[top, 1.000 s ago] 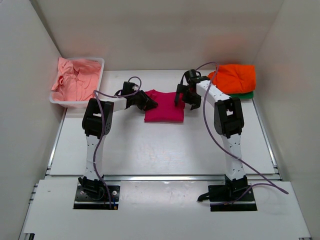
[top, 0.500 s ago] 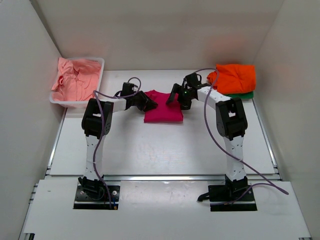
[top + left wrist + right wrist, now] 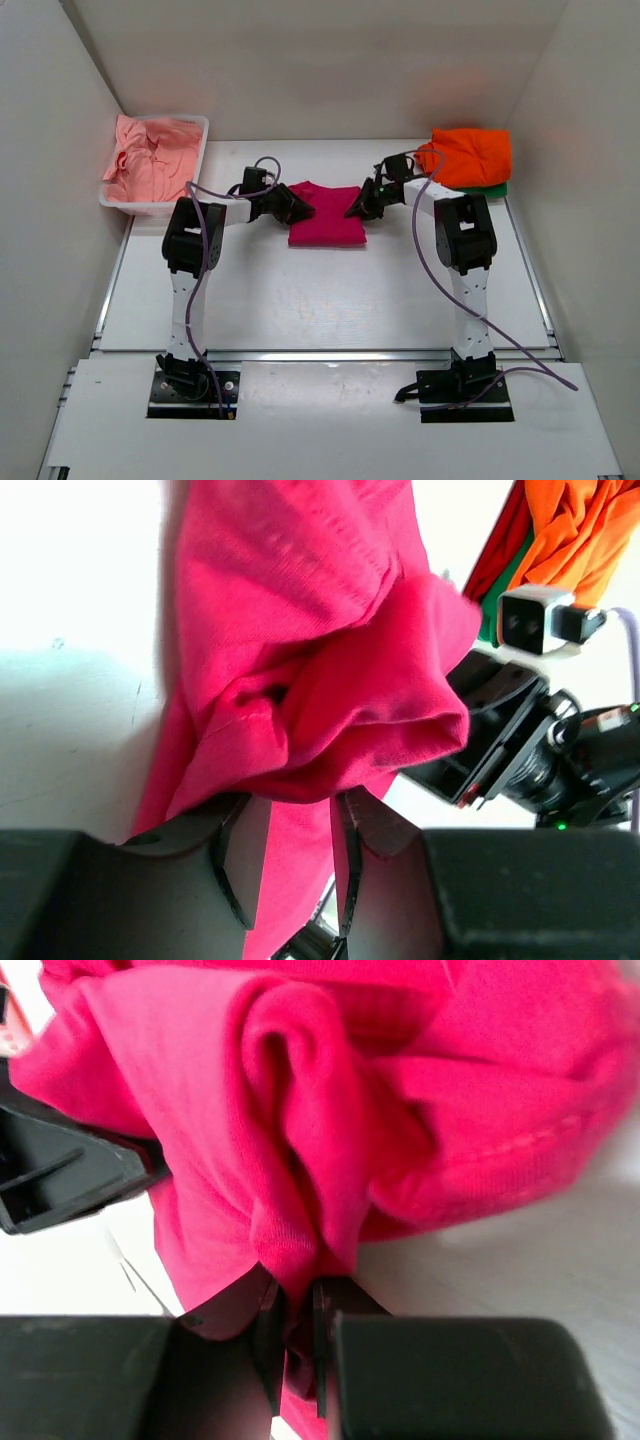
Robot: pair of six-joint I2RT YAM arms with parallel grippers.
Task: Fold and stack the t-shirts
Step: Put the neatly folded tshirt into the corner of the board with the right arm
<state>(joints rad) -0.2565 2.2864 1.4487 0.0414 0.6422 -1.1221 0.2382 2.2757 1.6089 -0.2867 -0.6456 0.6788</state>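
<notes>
Magenta t-shirt (image 3: 328, 224): left gripper (image 3: 300, 207) is part open at its 9 o'clock edge, right gripper (image 3: 358, 207) clamps its 3 o'clock edge; open table (image 3: 320, 295) toward 6 o'clock; tub (image 3: 197, 150) at 10 o'clock apparently holds salmon t-shirts (image 3: 150, 160).

Setting: a robotics laboratory test cell. Plain white panels (image 3: 300, 60) enclose the white bench (image 3: 300, 290) at the rear, left and right of the frame. The left arm (image 3: 188, 255) and right arm (image 3: 462, 250) are bolted to black base plates (image 3: 195, 386) at the bottom of the frame. Purple cables (image 3: 545, 368) run loosely along both arms. An aluminium rail (image 3: 330, 353) crosses the lower frame. A white plastic tub (image 3: 196, 128) sits at upper left.
</notes>
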